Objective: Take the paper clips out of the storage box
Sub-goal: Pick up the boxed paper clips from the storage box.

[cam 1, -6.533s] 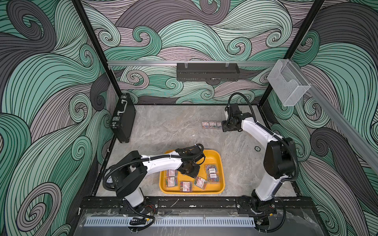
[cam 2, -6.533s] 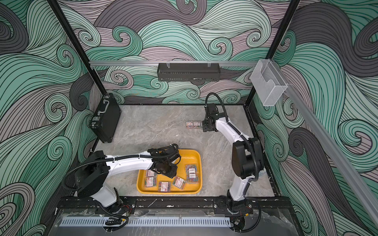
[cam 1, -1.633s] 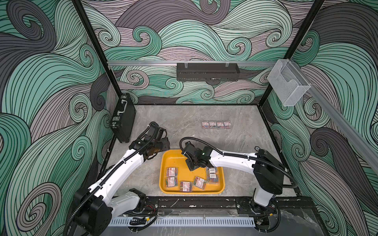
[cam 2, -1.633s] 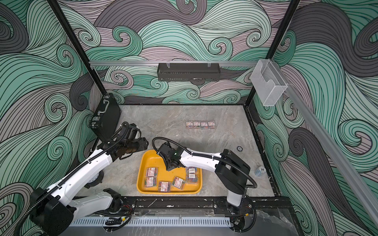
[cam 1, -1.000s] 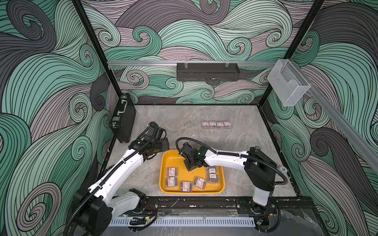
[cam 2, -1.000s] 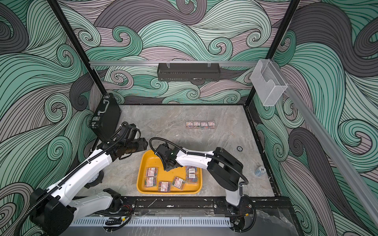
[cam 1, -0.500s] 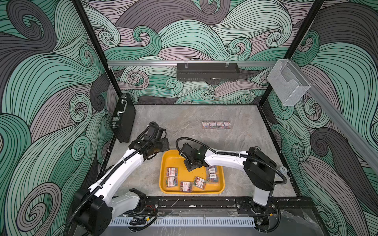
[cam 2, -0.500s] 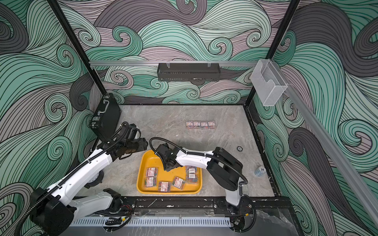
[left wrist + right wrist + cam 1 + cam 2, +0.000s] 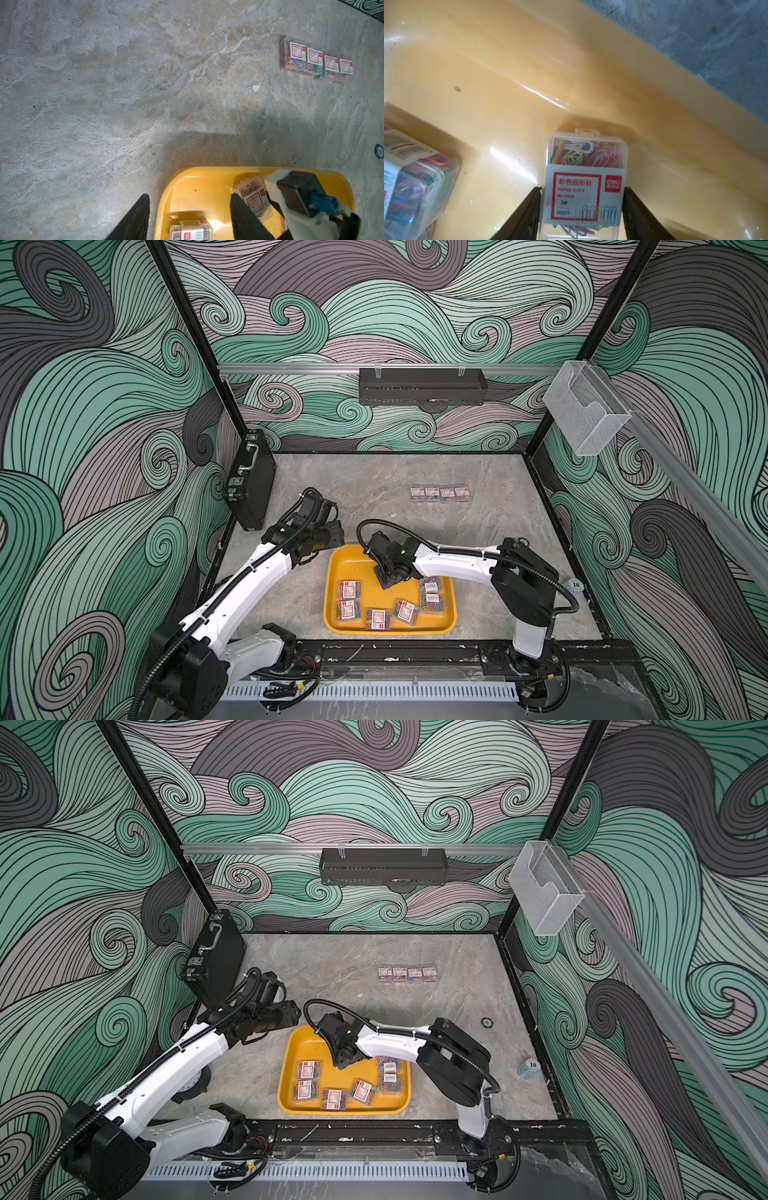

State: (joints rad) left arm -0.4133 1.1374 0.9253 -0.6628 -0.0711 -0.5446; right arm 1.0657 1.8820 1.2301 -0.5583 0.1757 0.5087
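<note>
Right gripper (image 9: 582,188) clamps a clip box (image 9: 586,158); left gripper (image 9: 189,195) gapes empty. Slick sides could slip clearing the tray (image 9: 508,83).

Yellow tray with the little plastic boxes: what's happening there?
A two-armed robot is emptying the yellow tray. Its right gripper is closed on one box of paper clips inside it. The left gripper hovers open and empty by the tray's corner. Four boxes lie in a row on the table; six others sit in the tray.
</note>
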